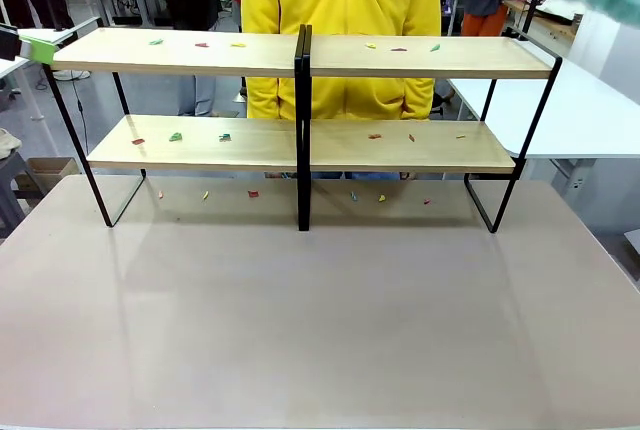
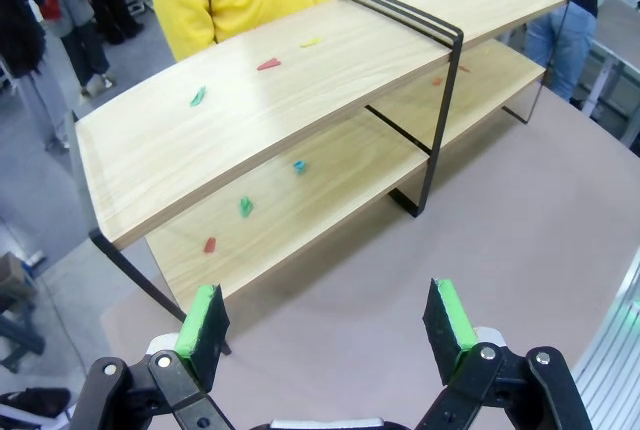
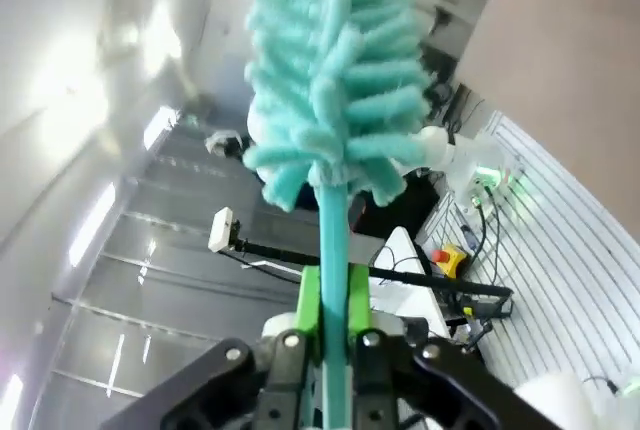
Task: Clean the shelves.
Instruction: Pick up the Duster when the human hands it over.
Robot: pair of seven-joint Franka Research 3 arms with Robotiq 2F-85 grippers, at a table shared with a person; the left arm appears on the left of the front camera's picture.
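**Op 2:** Shelves pos?
**Me:** I see the shelves (image 1: 200, 50) at back of tabletop (image 1: 320, 310), w/ small coloured scraps (image 1: 176, 137) on both tiers & underneath. Person (image 1: 340, 0) in yellow right behind.
**Op 2:** Grippers?
**Me:** Left gripper (image 2: 325, 300) wide open, empty, near the rack's end. Right gripper (image 3: 333, 300) clamped on teal duster (image 3: 335, 60) handle.

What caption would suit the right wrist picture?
Right gripper clamped on the handle of a fluffy teal duster.

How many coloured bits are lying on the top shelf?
6. Left of the black centre post: a green bit, a red bit, a yellow bit. Right of it: a yellow bit, a red bit, a green bit. The top shelf shows whole; none seems hidden.
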